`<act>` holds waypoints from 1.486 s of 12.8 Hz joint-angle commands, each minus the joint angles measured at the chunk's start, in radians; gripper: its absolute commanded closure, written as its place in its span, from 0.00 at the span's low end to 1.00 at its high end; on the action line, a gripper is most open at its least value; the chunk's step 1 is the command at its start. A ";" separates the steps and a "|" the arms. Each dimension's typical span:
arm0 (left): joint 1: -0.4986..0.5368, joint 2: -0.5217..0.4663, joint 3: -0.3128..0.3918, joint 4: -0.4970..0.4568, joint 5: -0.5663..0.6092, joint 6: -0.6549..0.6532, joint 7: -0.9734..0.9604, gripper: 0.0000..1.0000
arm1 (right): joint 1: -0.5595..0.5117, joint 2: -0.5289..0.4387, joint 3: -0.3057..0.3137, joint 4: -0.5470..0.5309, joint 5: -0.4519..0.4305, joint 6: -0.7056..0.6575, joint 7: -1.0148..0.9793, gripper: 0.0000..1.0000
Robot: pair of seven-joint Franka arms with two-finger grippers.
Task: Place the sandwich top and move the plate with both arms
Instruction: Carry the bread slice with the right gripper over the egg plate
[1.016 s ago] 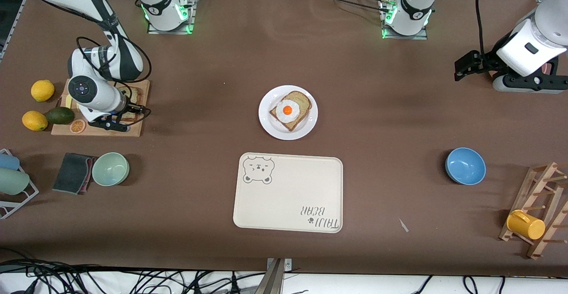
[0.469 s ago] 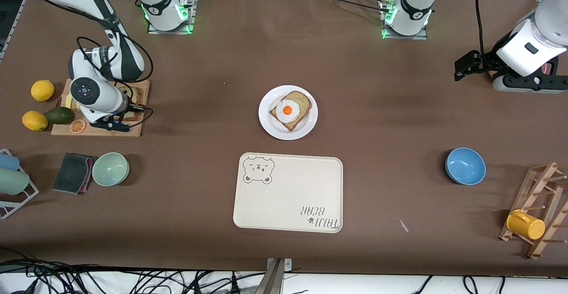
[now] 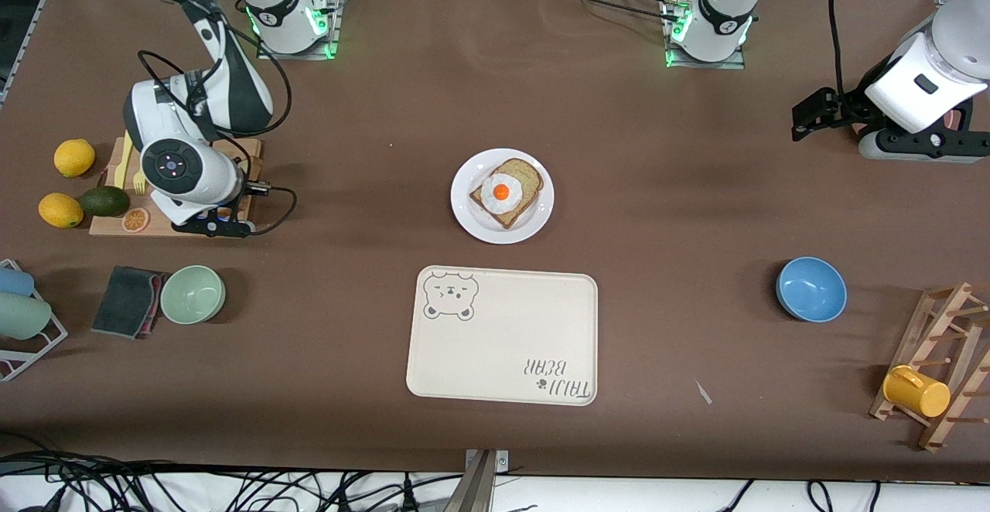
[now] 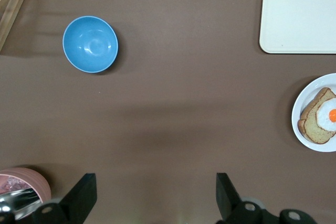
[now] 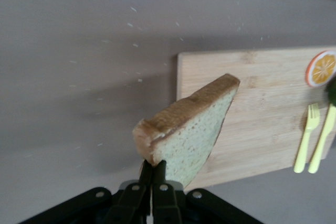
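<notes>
My right gripper [image 5: 153,165] is shut on one corner of the sandwich top [image 5: 191,124], a plain speckled bread slice with a darker crust. It hangs tilted over the edge of the wooden cutting board [image 5: 262,93]. In the front view the right gripper [image 3: 210,224] is over the board [image 3: 247,148] and its wrist hides the slice. The white plate [image 3: 472,222] sits mid-table and carries a bread slice with a fried egg [image 3: 506,191]. My left gripper [image 3: 804,121] waits open at the left arm's end of the table; the left wrist view shows this gripper [image 4: 156,198] empty over bare cloth, with the plate [image 4: 310,90] off to one side.
Two lemons [image 3: 74,158], an avocado [image 3: 104,201], an orange slice [image 3: 134,220] and a yellow fork [image 3: 139,179] lie on or beside the board. A green bowl [image 3: 192,294] and folded dark cloth are nearer the camera. Bear-print tray [image 3: 503,342], blue bowl [image 3: 810,288], mug rack [image 3: 940,365].
The right gripper has shut on the bread slice and lifted it off the board, shifting slightly toward the table's middle. The left arm has not moved.
</notes>
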 commanded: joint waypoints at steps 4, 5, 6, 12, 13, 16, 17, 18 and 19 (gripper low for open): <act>0.003 0.007 -0.004 0.026 -0.012 -0.021 0.000 0.00 | 0.127 0.073 0.059 0.265 0.063 -0.171 0.165 1.00; 0.003 0.007 -0.004 0.026 -0.012 -0.021 0.000 0.00 | 0.179 0.107 0.059 0.345 0.124 -0.199 0.219 1.00; 0.003 0.007 -0.004 0.026 -0.012 -0.021 0.000 0.00 | 0.222 0.135 0.059 0.404 0.170 -0.208 0.265 1.00; 0.003 0.007 -0.004 0.026 -0.012 -0.021 0.000 0.00 | 0.430 0.351 0.066 0.738 0.323 -0.140 0.567 1.00; 0.003 0.007 -0.004 0.026 -0.012 -0.021 0.000 0.00 | 0.447 0.367 0.068 0.751 0.383 -0.077 0.599 1.00; 0.003 0.007 -0.004 0.026 -0.012 -0.021 0.000 0.00 | 0.493 0.413 0.068 0.751 0.463 0.026 0.742 1.00; 0.003 0.007 -0.004 0.026 -0.014 -0.021 0.000 0.00 | 0.497 0.426 0.069 0.751 0.474 0.034 0.800 1.00; 0.003 0.007 -0.004 0.026 -0.014 -0.021 0.000 0.00 | 0.500 0.431 0.071 0.751 0.498 0.032 0.848 1.00; 0.003 0.007 -0.004 0.026 -0.012 -0.021 0.000 0.00 | 0.500 0.433 0.071 0.751 0.537 0.022 0.863 1.00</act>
